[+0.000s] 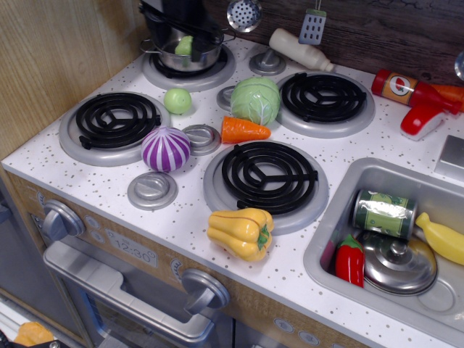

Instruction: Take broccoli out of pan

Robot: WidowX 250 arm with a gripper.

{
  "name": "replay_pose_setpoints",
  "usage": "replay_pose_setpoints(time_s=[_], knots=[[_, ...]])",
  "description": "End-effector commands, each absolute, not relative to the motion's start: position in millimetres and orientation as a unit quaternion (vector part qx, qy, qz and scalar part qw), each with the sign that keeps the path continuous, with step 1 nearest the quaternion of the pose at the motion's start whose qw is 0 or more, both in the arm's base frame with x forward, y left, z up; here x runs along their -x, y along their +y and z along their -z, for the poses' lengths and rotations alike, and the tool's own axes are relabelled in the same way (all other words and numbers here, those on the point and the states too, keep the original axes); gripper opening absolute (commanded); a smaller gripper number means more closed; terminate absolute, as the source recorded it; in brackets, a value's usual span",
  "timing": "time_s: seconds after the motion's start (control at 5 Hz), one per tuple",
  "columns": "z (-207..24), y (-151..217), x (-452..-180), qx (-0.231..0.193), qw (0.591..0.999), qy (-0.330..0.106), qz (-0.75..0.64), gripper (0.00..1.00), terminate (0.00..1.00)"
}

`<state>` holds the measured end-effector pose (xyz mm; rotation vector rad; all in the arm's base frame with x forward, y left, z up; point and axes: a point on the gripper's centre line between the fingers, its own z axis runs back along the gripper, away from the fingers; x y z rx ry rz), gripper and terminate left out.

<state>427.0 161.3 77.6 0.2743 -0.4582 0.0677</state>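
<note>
Toy kitchen stove w/ a white speckled countertop [109, 185], seen from above and slightly to the right. At the back-left burner sits the pan [187, 55] — small, shiny steel, low walls, one side handle visible on its left. The broccoli [185, 46], a pale-green lumpy piece, is inside the pan, near the centre. The black gripper [183, 25] hangs directly over the pan, its dark fingers reaching down to either side of the broccoli; the jaws look spread around it, but whether they touch it can't be told from this angle.

Just in front of the pan's burner lies a smooth light-green ball [177, 100]. To its right stands a big veined cabbage head [256, 101], w/ an orange carrot [243, 130] lying just in front of it. A purple-and-white striped onion [165, 148] rests between the front-left burner [109, 120] and the front-centre burner [269, 172]. A yellow bell pepper [241, 233] lies near the counter's front edge.

Back wall: a cream bottle [301, 49] on its side, a hanging slotted spoon [243, 12] and a small spatula [312, 26]. Far right — a red ketchup bottle [413, 90] lying down.

The sink [341, 196] at right holds a green can [383, 214], a red pepper [350, 261], a steel lid w/ a knob [399, 262] and a yellow banana [441, 239].
</note>
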Motion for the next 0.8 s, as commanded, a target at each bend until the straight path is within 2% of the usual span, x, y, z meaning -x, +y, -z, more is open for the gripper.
replay_pose_setpoints(time_s=[0.0, 0.2, 0.4, 0.6], knots=[[-112, 175, -451, -0.156, 0.951, -0.267, 0.000, 1.00, 0.00], [-106, 181, -460, -0.156, 0.945, -0.289, 0.012, 1.00, 0.00], [-102, 185, -469, -0.149, 0.946, -0.286, 0.026, 1.00, 0.00], [-89, 188, -475, -0.137, 0.945, -0.294, 0.030, 1.00, 0.00]])
